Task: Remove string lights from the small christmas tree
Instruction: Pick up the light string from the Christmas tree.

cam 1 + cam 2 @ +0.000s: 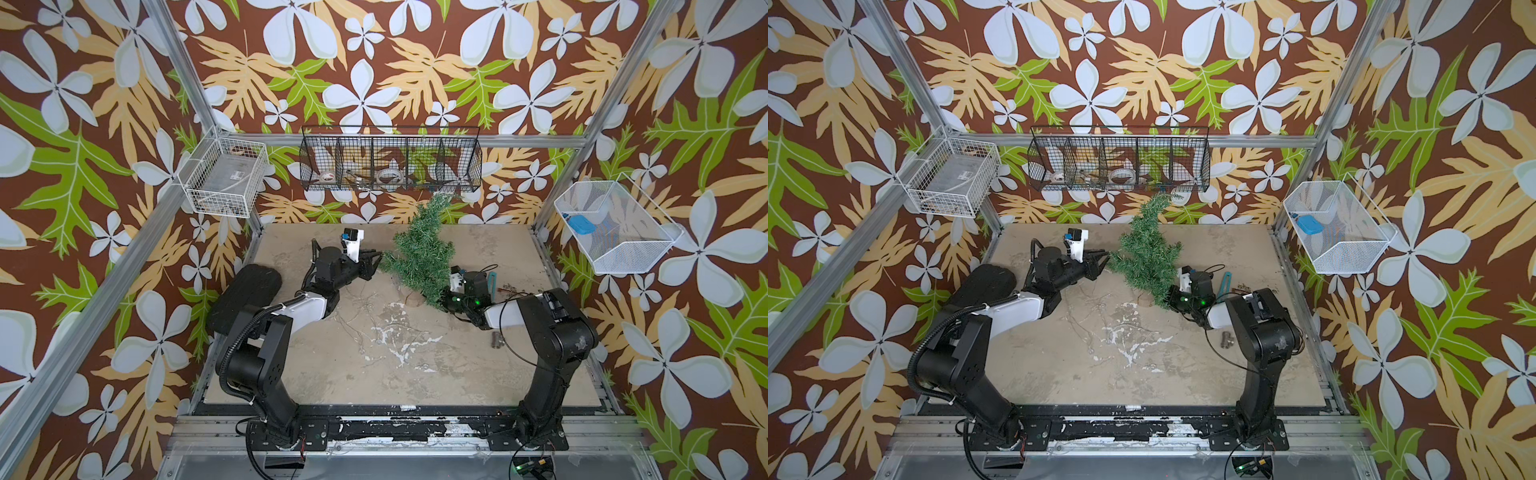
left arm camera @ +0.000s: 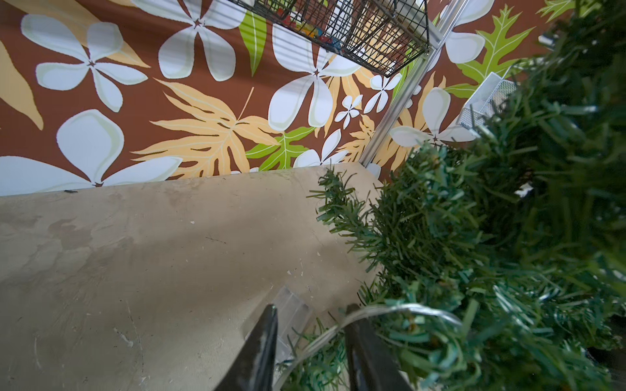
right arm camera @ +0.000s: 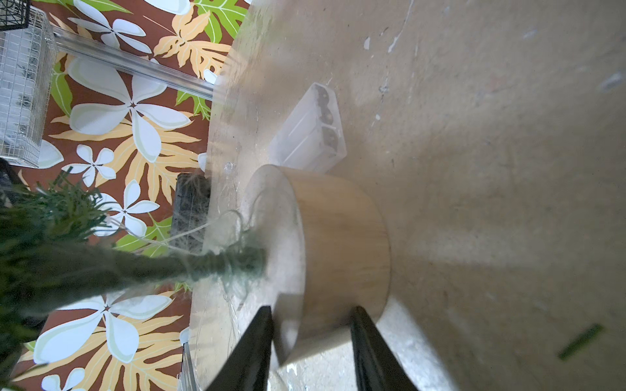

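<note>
The small christmas tree [image 1: 419, 253] [image 1: 1144, 249] leans at mid-table, its top towards the back wall. My right gripper [image 3: 311, 309] is shut on its round wooden base [image 3: 342, 243] [image 1: 412, 298], one finger on each flat face; in both top views the low branches hide those fingers. My left gripper [image 2: 311, 307] [image 1: 376, 259] is at the tree's left branches, jaws apart. The string lights [image 2: 399, 308] run as a silvery wire between those jaws and over one finger into the needles. More wire loops round the trunk [image 3: 223, 216] and trails across the table [image 1: 353, 324].
A clear battery box [image 3: 310, 128] [image 2: 291, 304] lies on the table beside the base. A black wire basket [image 1: 390, 160] hangs on the back wall, with white baskets left [image 1: 224, 178] and right [image 1: 615, 226]. A black pad [image 1: 245, 299] lies left; a teal tool [image 1: 492, 282] and metal cylinder [image 1: 496, 338] lie right.
</note>
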Robot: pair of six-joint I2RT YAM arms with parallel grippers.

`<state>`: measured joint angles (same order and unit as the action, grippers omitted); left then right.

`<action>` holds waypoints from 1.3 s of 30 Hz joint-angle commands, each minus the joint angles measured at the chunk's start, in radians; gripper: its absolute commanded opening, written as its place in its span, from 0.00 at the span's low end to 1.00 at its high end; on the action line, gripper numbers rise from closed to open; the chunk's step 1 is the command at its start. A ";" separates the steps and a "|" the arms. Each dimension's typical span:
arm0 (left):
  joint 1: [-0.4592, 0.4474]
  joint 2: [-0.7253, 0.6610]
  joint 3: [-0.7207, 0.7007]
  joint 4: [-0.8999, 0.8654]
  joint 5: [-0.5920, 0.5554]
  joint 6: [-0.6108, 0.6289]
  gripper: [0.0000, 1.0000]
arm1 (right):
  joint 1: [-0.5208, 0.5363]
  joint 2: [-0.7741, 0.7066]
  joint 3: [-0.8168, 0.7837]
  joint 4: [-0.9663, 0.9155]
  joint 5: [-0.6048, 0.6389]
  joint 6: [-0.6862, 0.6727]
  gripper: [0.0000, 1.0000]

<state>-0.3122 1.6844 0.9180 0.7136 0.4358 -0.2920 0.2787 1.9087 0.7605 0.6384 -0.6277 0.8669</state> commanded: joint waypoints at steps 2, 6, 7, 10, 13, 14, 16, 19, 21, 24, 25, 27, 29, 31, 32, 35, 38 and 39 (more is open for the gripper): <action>0.000 -0.010 0.012 0.031 0.010 -0.008 0.11 | -0.001 0.016 -0.012 -0.219 0.075 -0.013 0.40; 0.001 -0.062 0.004 0.010 -0.047 -0.011 0.00 | -0.003 0.008 -0.020 -0.221 0.078 -0.006 0.39; 0.000 -0.077 0.009 -0.005 -0.057 -0.010 0.00 | -0.003 0.004 -0.027 -0.213 0.082 -0.002 0.40; 0.001 -0.131 0.018 -0.052 -0.072 -0.003 0.00 | -0.003 0.010 -0.014 -0.228 0.083 -0.016 0.40; -0.001 -0.194 0.015 -0.079 -0.058 -0.019 0.00 | -0.003 0.008 -0.028 -0.208 0.085 0.000 0.40; -0.004 -0.214 0.013 -0.086 -0.047 -0.025 0.00 | -0.003 0.007 -0.034 -0.198 0.083 0.006 0.39; -0.021 -0.258 0.006 -0.108 -0.026 -0.026 0.00 | -0.003 0.015 -0.027 -0.206 0.075 0.002 0.39; -0.052 -0.310 -0.015 -0.128 0.014 -0.040 0.00 | -0.003 0.006 -0.031 -0.203 0.083 0.007 0.39; -0.059 -0.347 -0.047 -0.141 0.033 -0.072 0.00 | -0.003 0.009 -0.028 -0.199 0.085 0.007 0.39; -0.059 -0.426 -0.151 -0.137 -0.048 -0.138 0.00 | -0.004 0.021 -0.016 -0.211 0.083 0.004 0.39; -0.059 -0.453 -0.189 -0.138 -0.085 -0.147 0.00 | -0.003 0.020 -0.022 -0.201 0.083 0.011 0.39; -0.059 -0.493 -0.239 -0.152 -0.140 -0.145 0.00 | -0.003 0.020 -0.026 -0.194 0.084 0.013 0.39; -0.059 -0.521 -0.262 -0.203 -0.190 -0.128 0.00 | -0.003 0.028 -0.015 -0.211 0.082 -0.001 0.39; -0.059 -0.549 -0.269 -0.293 -0.289 -0.134 0.00 | -0.003 0.030 -0.016 -0.211 0.081 0.000 0.39; -0.058 -0.568 -0.272 -0.345 -0.368 -0.153 0.00 | -0.004 0.029 -0.015 -0.212 0.079 0.001 0.39; -0.023 -0.625 -0.287 -0.435 -0.474 -0.200 0.00 | -0.003 0.023 -0.018 -0.211 0.083 0.000 0.39; 0.054 -0.670 -0.277 -0.498 -0.454 -0.256 0.00 | -0.003 0.030 -0.008 -0.220 0.083 -0.004 0.39; 0.079 -0.682 -0.266 -0.521 -0.438 -0.265 0.00 | -0.003 0.030 -0.009 -0.218 0.081 0.000 0.39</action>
<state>-0.2760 1.0264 0.6350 0.2821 0.0368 -0.4980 0.2745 1.9179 0.7593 0.6601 -0.6460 0.8856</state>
